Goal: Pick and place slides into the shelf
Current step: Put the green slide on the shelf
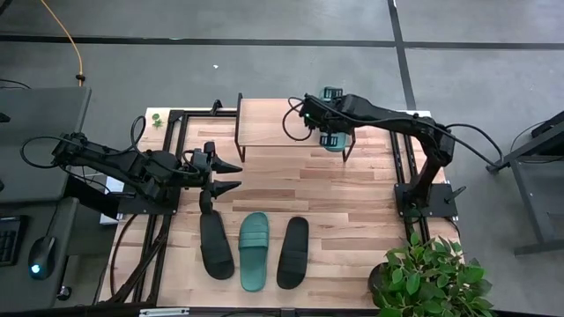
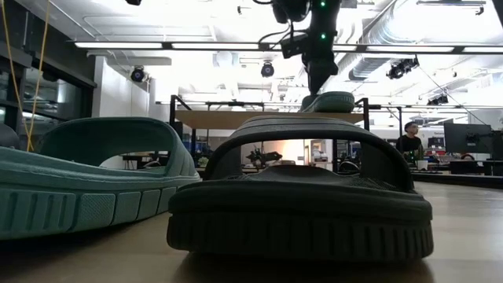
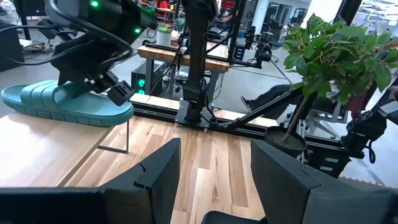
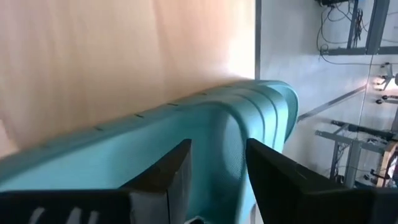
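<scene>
Over at the far right end of the small light-wood shelf with thin black legs [image 1: 286,123], the right gripper [image 1: 333,132] sits on a teal-green ribbed slide sandal [image 3: 65,102] lying on the plank top — its dark fingers [image 4: 165,177] straddle the strap, though I cannot tell whether they squeeze it. The left gripper [image 1: 231,176] hovers above the wooden tabletop [image 1: 344,189], just past the shelf's left end, jaws partly open and empty. Nearer the front edge lie three more slides in a row — a black one [image 1: 214,244], a teal one [image 1: 254,251], another black one [image 1: 293,252].
</scene>
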You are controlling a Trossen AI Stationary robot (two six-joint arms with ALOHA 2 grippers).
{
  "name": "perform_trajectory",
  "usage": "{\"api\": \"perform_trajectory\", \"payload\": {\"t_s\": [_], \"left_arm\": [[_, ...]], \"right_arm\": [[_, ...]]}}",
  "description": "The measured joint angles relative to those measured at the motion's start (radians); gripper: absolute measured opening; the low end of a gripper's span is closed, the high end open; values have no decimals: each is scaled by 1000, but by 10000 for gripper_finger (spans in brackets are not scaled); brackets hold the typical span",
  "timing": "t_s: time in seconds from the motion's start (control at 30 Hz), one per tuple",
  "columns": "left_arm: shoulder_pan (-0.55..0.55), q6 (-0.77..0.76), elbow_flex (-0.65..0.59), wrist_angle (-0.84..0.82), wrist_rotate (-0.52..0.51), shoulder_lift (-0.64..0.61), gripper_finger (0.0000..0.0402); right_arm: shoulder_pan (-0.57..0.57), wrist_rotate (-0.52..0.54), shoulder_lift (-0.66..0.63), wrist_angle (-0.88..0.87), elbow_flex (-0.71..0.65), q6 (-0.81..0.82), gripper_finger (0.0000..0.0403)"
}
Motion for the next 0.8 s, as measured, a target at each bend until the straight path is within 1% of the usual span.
{"api": "perform_trajectory", "payload": {"t_s": [0.3,0.57,0.8], "left_arm": [[0,0,0,0,0,0,177],[0,0,0,0,0,0,177],[0,0,0,-2,0,0,177]], "right_arm": [[49,-3,-1,4,0,23,140],[111,-19,-1,9,1,87,140],[192,-82,-2,64,1,101,140]]}}
